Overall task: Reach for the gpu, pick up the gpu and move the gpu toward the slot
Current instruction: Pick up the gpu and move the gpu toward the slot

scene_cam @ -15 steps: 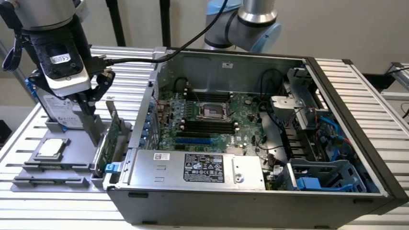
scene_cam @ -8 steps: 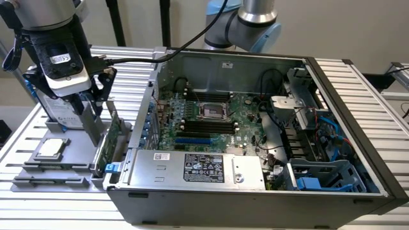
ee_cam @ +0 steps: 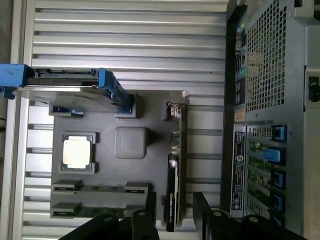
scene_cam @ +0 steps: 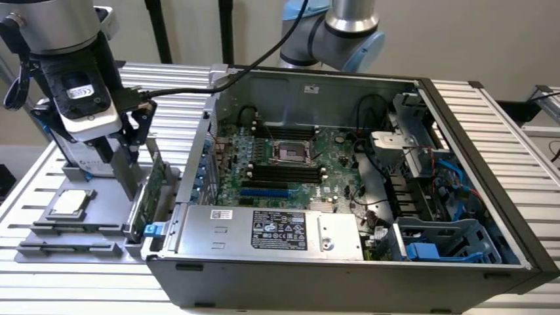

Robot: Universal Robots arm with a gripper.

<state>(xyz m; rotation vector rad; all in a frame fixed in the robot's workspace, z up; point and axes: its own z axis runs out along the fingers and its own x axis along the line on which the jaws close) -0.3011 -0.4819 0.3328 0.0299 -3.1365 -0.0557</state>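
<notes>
The gpu [scene_cam: 157, 186] is a thin green card standing on edge in the grey holder [scene_cam: 54, 231], just outside the computer case's wall on the exterior view's left. My gripper [scene_cam: 130, 172] hangs right over it, slightly toward the exterior view's left. In the wrist view the gpu [ee_cam: 174, 170] shows edge-on with its silver bracket alongside. My gripper [ee_cam: 176, 221] is open there, with one dark finger on each side of the card's line and nothing held. Inside the case, a blue slot [scene_cam: 263, 193] lies on the motherboard.
The holder [ee_cam: 155, 125] also carries a square silver CPU chip [ee_cam: 77, 152], a hard drive in a blue frame [ee_cam: 67, 89] and memory sticks [ee_cam: 100, 189]. The open computer case [scene_cam: 490, 216] stands beside it on a slatted metal table [scene_cam: 175, 82]. A silver power supply [scene_cam: 271, 230] sits at the case's near side.
</notes>
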